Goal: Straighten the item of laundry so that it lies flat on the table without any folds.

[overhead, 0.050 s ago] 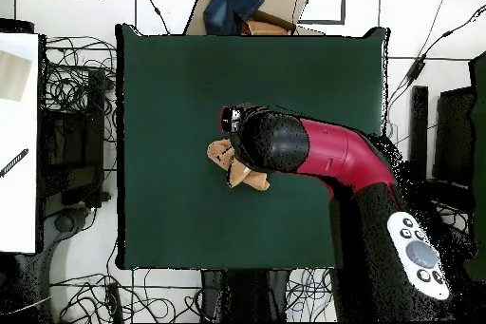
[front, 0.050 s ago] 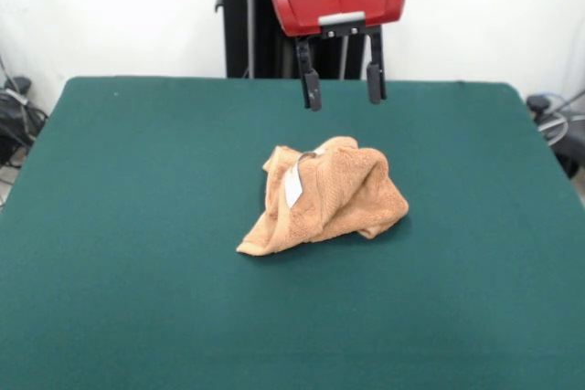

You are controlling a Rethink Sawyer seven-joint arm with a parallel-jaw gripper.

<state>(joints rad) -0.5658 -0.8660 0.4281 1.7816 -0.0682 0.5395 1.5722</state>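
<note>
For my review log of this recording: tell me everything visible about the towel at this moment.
The towel is a small orange-tan piece of looped terry cloth, crumpled into a low heap with several folds, not flat. A small white label shows on its upper left fold. It rests near the middle of the dark green table, touched by nothing else. The gripper hangs open above it, clear of the cloth. From overhead the arm hides only part of the towel.

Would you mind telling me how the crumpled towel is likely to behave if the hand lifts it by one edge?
The towel is bunched into soft folds, so it will probably hang limp and partly unfurl. It looks small against the table, so likely light. Its looped terry surface should grip rather than slip from the open hand.
</note>
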